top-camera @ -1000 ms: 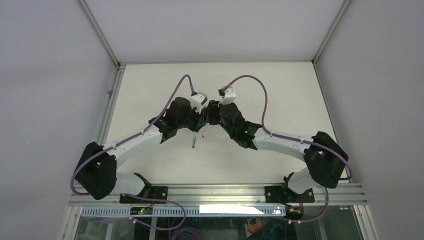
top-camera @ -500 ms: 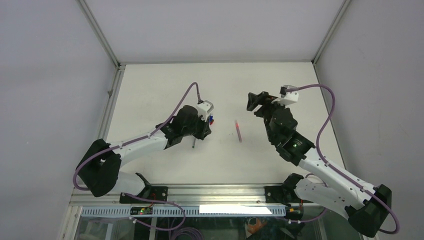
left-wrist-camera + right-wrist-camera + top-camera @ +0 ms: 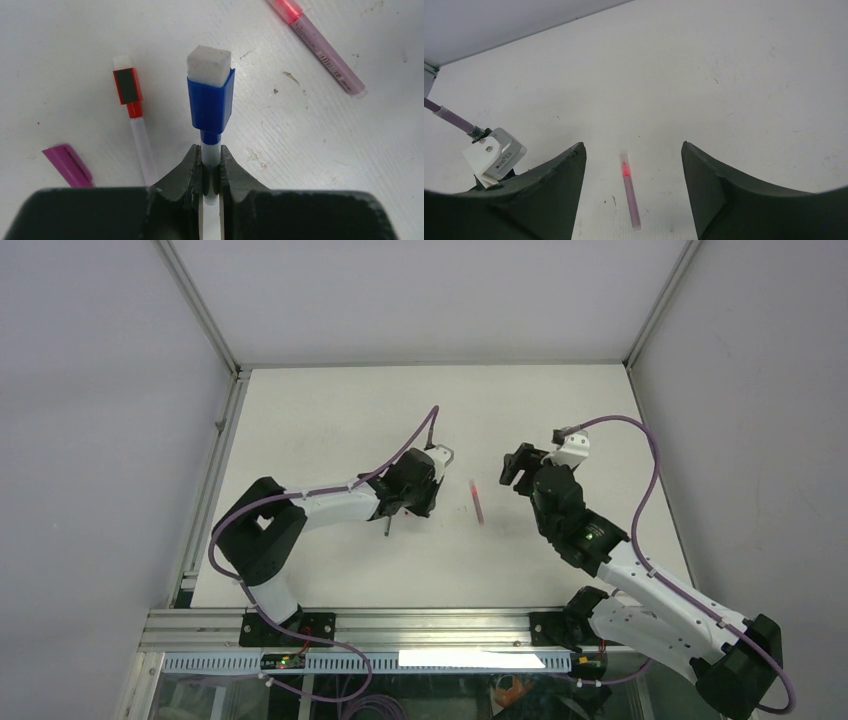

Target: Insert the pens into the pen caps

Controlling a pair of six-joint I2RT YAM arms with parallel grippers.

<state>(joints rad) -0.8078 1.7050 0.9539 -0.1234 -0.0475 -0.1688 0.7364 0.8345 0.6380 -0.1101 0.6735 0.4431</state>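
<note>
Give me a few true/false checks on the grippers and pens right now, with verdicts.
1. The left gripper is shut on a white pen barrel that wears a blue plastic cap. True.
2. The right gripper holds the pink translucent pen. False: its jaws stand open and empty, and that pen lies on the white table.
3. In the top view the pink translucent pen lies between the two grippers. True.
4. The white pen with a red cap stands upright. False: it lies flat on the table, beside the left gripper.
</note>
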